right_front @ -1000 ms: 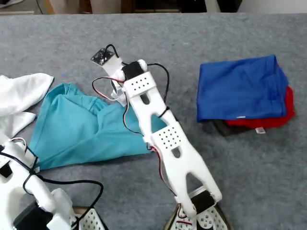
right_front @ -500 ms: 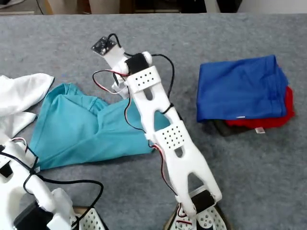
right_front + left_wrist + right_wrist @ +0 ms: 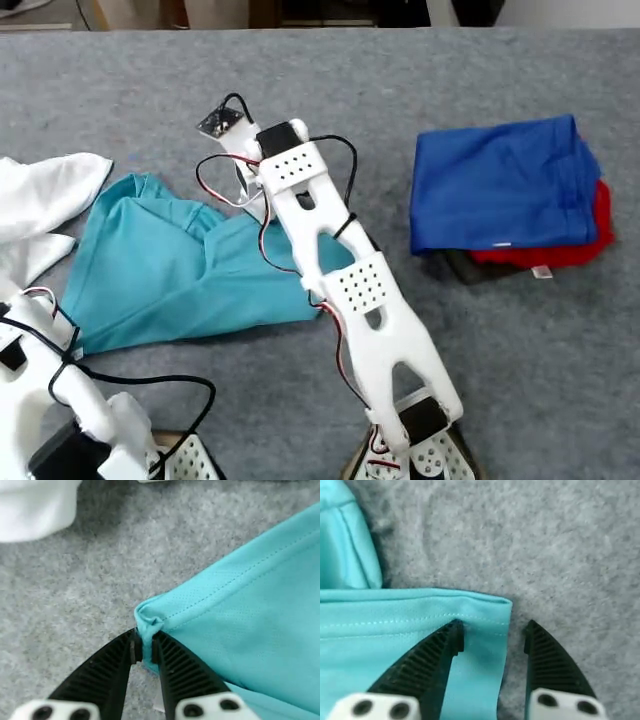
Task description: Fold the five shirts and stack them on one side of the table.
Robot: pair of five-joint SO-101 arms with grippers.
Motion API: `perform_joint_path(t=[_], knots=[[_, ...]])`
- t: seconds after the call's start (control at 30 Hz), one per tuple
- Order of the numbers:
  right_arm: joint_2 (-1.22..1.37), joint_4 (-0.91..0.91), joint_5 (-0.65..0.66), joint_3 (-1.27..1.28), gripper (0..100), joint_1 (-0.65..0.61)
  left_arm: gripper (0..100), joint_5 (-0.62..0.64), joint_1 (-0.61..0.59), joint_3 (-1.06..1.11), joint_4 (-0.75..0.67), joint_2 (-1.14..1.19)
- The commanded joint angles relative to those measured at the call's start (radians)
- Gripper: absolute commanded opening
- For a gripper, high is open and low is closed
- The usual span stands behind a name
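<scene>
**While One Corner Is Pinched, Another Waits**

From above, the teal shirt lies spread, well apart from the folded stack. Left wrist view: the left gripper clamps one hem corner. Right wrist view: the right gripper straddles another, jaws apart, likely so both corners lift together.

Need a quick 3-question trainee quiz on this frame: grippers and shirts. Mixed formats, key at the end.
1. True or false: the left gripper is shut on a corner of the teal shirt.
2. Which shirt lies on top of the pile of folded shirts? A. the red one. B. the blue shirt. C. the white one.
3. Fill in the blank: the right gripper, at the hem of the teal shirt, is ____ (open or shut).

Key: 1 true; 2 B; 3 open.
</scene>
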Motion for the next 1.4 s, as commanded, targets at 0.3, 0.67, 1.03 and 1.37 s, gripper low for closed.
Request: perform_joint_path(t=[0.3, 0.67, 1.03, 1.37], knots=[[-0.047, -0.028, 0.075, -0.007, 0.0, 0.030, 2, 0.006, -0.011, -0.002, -0.012, -0.024], [-0.414, 0.114, 0.035, -0.364, 0.1, 0.133, 2, 0.014, 0.184, -0.520, 0.543, -0.213], [-1.194, 0.106, 0.038, -0.364, 0.1, 0.335, 2, 0.241, 0.370, -1.333, 0.806, -0.587], [-1.518, 0.057, 0.098, -0.367, 0.2, 0.483, 2, 0.353, 0.244, -1.593, 0.815, -0.740]])
